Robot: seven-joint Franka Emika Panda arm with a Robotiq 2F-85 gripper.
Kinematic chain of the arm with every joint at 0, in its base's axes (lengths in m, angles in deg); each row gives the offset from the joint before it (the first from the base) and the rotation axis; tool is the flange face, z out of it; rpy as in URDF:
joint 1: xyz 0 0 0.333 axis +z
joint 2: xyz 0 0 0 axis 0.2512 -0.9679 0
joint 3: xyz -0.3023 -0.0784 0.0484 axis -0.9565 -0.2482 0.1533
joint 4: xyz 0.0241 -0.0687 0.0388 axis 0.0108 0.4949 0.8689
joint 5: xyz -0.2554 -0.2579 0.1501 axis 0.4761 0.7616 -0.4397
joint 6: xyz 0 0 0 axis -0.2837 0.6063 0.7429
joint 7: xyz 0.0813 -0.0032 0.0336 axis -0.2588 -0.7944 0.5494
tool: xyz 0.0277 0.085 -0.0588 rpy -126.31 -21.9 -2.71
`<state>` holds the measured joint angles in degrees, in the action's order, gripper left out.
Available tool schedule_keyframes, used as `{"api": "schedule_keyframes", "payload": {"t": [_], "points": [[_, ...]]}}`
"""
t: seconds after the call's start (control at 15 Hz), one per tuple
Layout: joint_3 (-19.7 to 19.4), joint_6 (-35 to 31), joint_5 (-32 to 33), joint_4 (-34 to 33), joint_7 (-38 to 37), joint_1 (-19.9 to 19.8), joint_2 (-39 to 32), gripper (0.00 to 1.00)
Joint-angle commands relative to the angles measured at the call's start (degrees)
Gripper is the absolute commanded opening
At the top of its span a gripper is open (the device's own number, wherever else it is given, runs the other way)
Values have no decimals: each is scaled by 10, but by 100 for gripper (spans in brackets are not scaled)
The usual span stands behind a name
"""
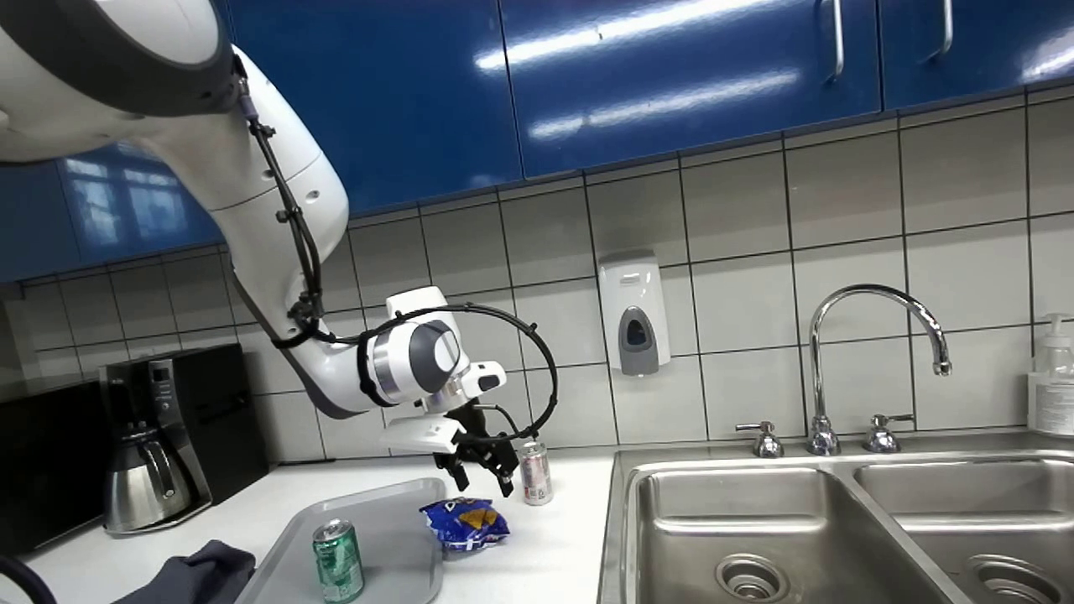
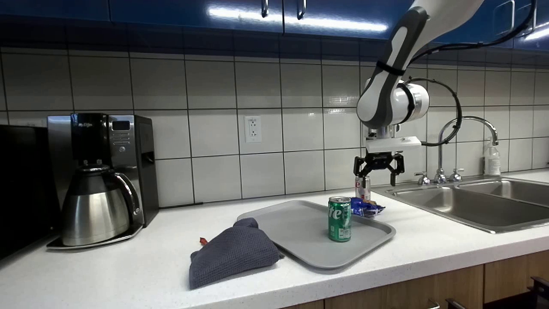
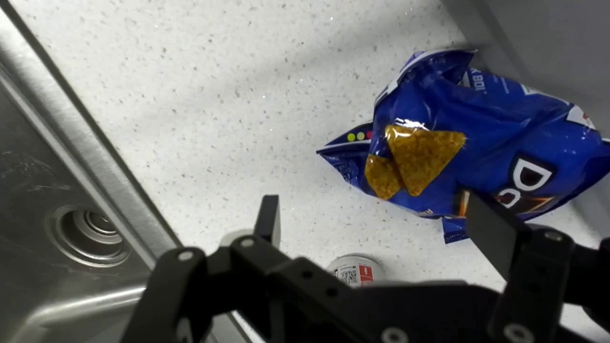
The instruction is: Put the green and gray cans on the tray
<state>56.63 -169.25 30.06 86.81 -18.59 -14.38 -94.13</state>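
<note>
Two cans [image 1: 338, 560] [image 1: 535, 474], one tray [image 1: 390, 537]

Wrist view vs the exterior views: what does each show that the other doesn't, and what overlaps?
Wrist view only: the QR code on the gray can.

Exterior views only: the green can standing on the tray, the dark cloth, the coffee maker and the faucet.

Shared: the open gripper, the blue chip bag, the gray can, the sink, and the tray, of which the wrist view catches only part.
</note>
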Motion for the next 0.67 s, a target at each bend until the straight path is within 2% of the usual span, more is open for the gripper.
{"api": "schedule_keyframes", "payload": {"t": [0.0,0.6], "points": [[0,0,-36,-51,38,-7,-39,100],[0,14,-77,-140,77,-16,-114,100]]}}
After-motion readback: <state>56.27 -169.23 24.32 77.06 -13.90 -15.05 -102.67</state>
